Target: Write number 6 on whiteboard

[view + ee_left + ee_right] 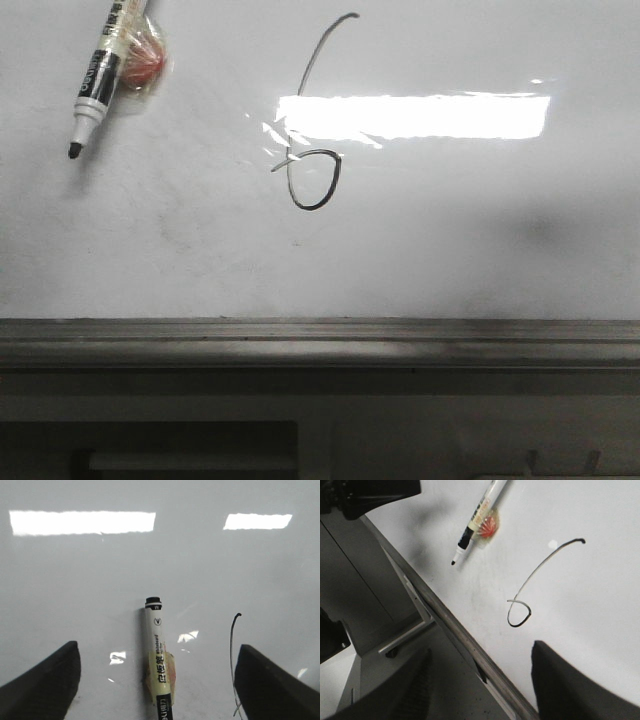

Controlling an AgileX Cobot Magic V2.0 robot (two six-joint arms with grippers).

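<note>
marker pen (233,655) — between left pincer (157,675) fingers

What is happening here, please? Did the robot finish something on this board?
A number 6 is already drawn on the whiteboard: a long curved stem with a small loop at its bottom. The marker pen lies uncapped on the board, up and to the left of the digit, and nothing is holding it. The left gripper is above the pen with its fingers wide apart. The right gripper is open too and holds nothing. The writing looks done.
</note>
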